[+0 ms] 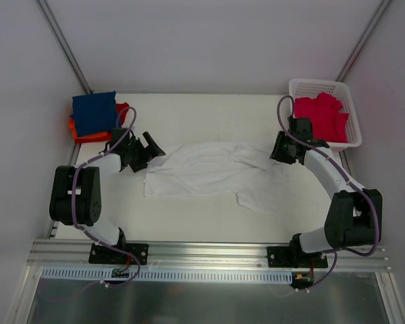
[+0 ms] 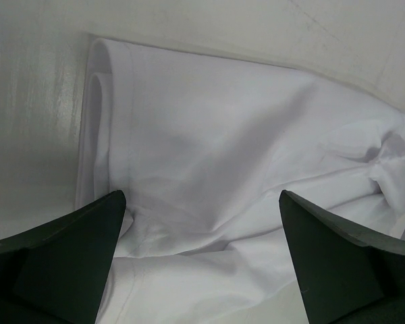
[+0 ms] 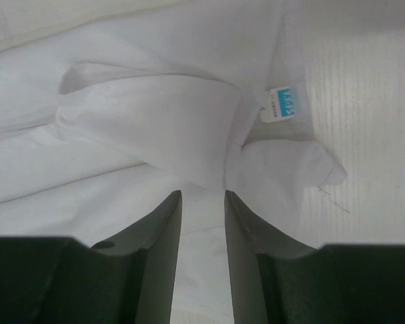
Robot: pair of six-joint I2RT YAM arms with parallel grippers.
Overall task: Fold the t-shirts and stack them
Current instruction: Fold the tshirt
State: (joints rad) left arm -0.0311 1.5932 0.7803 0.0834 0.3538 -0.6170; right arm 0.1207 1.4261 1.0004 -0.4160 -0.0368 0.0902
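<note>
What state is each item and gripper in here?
white t-shirt: partly folded, flat, one sleeve sticking out
navy t-shirt: folded, atop orange-red t-shirt
orange-red t-shirt: mostly covered, bottom of stack
crimson-pink t-shirts: crumpled in basket
left gripper: wide open, empty
right gripper: slightly open, at white t-shirt's neck

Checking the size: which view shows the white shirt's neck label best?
The right wrist view: the neck label sits close, blue print facing the camera. Top external shows the whole white t-shirt, label unresolved; left wrist shows only plain cloth.
</note>
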